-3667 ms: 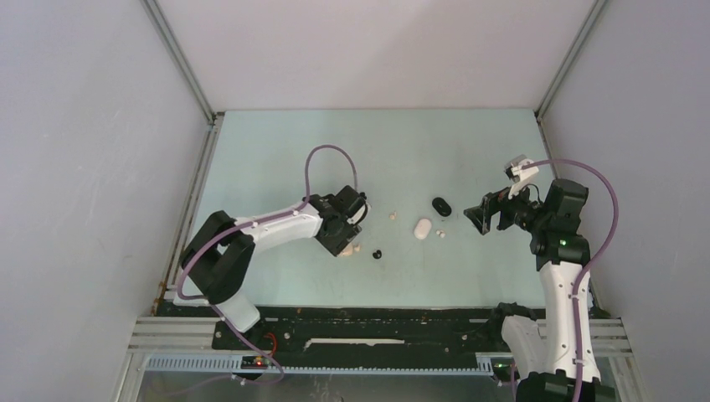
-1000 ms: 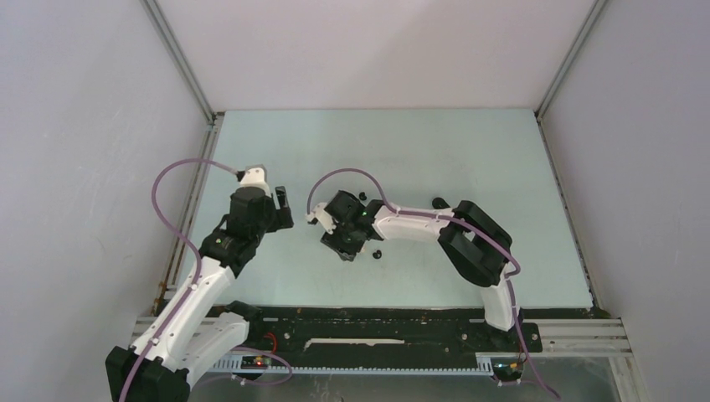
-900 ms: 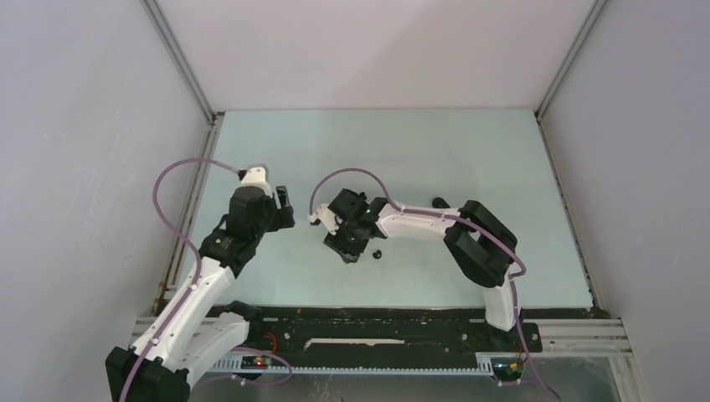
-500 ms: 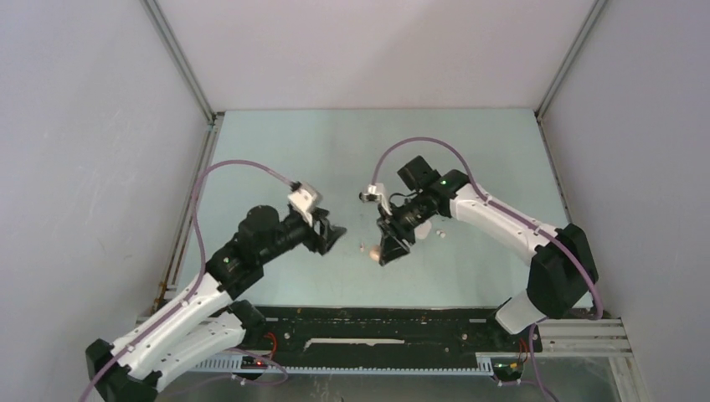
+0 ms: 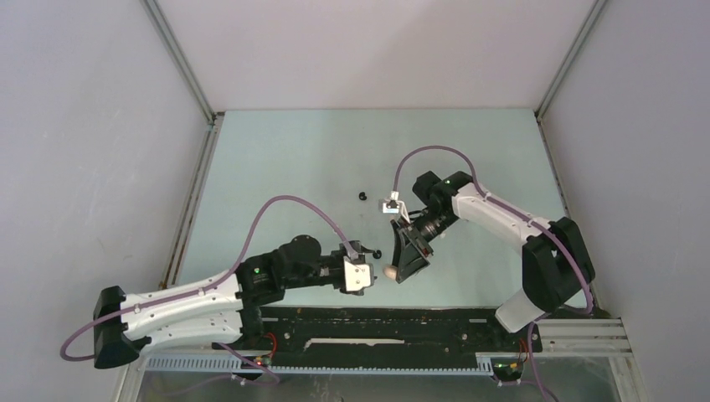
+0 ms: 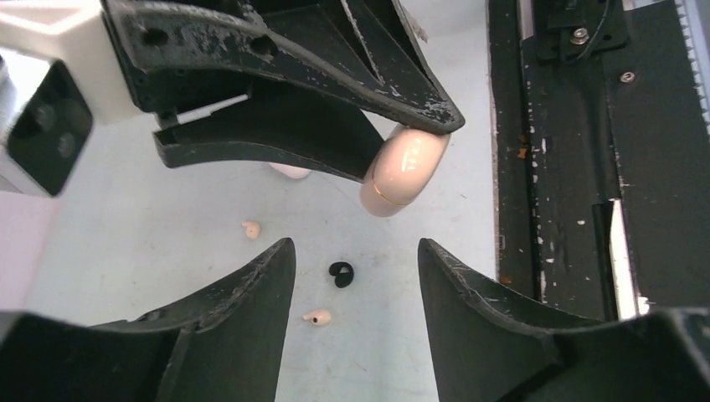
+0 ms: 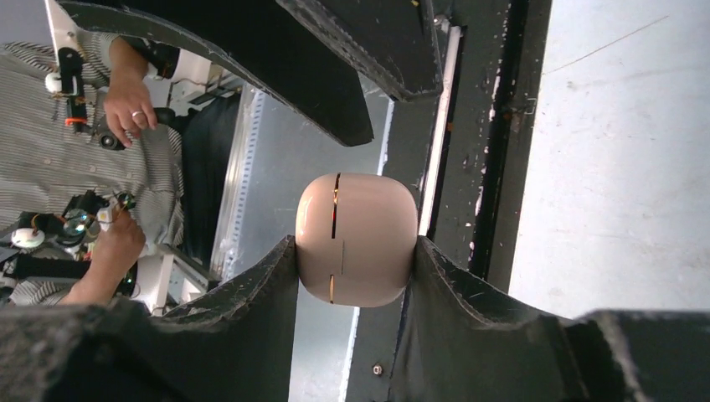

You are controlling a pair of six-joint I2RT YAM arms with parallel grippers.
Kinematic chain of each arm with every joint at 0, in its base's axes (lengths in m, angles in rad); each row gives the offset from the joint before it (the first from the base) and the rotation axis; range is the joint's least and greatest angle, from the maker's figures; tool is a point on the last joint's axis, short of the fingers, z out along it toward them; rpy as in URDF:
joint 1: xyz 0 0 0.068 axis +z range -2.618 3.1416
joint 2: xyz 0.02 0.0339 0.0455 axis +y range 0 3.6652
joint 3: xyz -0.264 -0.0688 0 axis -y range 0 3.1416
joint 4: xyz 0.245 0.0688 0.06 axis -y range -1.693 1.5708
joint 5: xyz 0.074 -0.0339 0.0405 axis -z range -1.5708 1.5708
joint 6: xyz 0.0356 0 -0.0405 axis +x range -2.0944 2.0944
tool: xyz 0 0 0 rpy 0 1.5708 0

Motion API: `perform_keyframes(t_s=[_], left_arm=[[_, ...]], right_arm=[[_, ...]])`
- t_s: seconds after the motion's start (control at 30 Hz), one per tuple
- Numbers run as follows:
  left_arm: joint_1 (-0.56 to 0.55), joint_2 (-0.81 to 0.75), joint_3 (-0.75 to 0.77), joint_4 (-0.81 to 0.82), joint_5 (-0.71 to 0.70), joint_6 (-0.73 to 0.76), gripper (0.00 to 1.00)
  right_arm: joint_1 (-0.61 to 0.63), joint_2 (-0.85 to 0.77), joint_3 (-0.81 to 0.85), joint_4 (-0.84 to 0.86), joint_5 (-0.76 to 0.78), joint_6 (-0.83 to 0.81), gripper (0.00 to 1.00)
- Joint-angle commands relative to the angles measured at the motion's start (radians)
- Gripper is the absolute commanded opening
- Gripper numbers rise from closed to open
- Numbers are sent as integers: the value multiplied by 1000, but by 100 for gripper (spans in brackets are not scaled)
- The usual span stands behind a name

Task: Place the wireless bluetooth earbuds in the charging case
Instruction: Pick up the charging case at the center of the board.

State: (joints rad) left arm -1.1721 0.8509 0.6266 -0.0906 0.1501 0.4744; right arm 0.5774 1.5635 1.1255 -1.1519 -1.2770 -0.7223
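Supporting surface: the pale green table [image 5: 276, 151] carries everything, and a black rail [image 5: 419, 316] runs along its near edge.
Right arm [image 5: 502, 219]: it reaches from the near right corner leftward over the table, with the wrist tipped down toward the near edge at about mid-width.
Left arm [image 5: 184, 303]: it lies low and stretched out along the near edge, from the near left corner toward the middle.
Right gripper [image 7: 356, 243]: its 2 fingers pinch the charging case [image 6: 402, 167], 1 pressed against each opposite side.
Left gripper [image 6: 356, 251]: its 2 fingers are spread wide with nothing between them. They point at the case, and the tips stand near it but apart from it.
Charging case: it is cream-pink and rounded, with a thin seam line showing in the right wrist view. It is held off the table close to the near edge at mid-width, between the 2 grippers.
Earbuds: they lie loose on the table under the grippers.
- 1 black earbud [image 6: 340, 274] sits between 2 cream ones, the farther cream earbud [image 6: 250, 229] and the nearer cream earbud [image 6: 316, 316], none of them touching.
- A second black earbud [image 5: 362, 196] rests farther from the near edge, toward the table's middle, well apart from both grippers.
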Motion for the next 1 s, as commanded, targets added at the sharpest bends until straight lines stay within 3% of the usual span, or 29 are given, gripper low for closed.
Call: perform_keyframes(t_s=[0.0,0.57,0.8,0.97], left_arm=[[-12,-12,0,86,-18,86,63],[-94,101,12,114,53,64,57],[-108,100,-6,149,36,68,39],[-112,94,-18,173,55,55,40]], right_arm=[[0,60,74,-169,-75,-178,21],[44,126,105,-249,-70,-261,21],[45,134,109,-241,-64,-244,22],[46,147,111,-238,-70,-232,22]])
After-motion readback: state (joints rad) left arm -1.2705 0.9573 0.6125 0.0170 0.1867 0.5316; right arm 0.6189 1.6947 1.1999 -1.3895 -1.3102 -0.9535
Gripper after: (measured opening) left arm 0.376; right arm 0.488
